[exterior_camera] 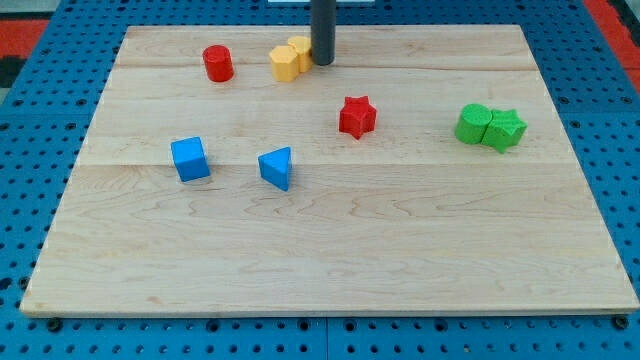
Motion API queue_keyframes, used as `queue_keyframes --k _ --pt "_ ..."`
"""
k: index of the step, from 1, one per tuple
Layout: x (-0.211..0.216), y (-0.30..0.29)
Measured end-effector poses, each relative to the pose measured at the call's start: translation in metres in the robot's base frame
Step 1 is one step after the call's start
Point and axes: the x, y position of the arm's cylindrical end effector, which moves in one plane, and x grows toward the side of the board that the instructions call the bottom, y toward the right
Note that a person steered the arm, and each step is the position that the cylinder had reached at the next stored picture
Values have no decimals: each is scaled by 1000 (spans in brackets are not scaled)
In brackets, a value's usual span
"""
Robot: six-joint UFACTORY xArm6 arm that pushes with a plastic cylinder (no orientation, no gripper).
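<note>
My tip point(323, 61) stands near the view's top, touching or almost touching the right side of a yellow block point(301, 49). A second yellow block, hexagonal point(284, 63), sits against that one on its lower left. A red cylinder point(218, 63) lies further left. Below and right of my tip is a red star block point(357, 116). A blue cube point(190, 159) and a blue triangular block point(277, 167) lie in the left middle. Two green blocks, one rounded point(473, 124) and one star-shaped point(505, 130), touch each other at the right.
The blocks rest on a pale wooden board point(330, 260) laid on a blue perforated table point(610, 150). The board's edges run close to the view's left, right and bottom.
</note>
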Motion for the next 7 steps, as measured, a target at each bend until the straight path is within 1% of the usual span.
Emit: queue_keyframes --k 1,2,3,4,5,6,7 --pt "12 19" --pt "39 -4" --pt "50 -45" --pt "49 -88" --pt "40 -54" --pt "22 -39" --pt "11 -37"
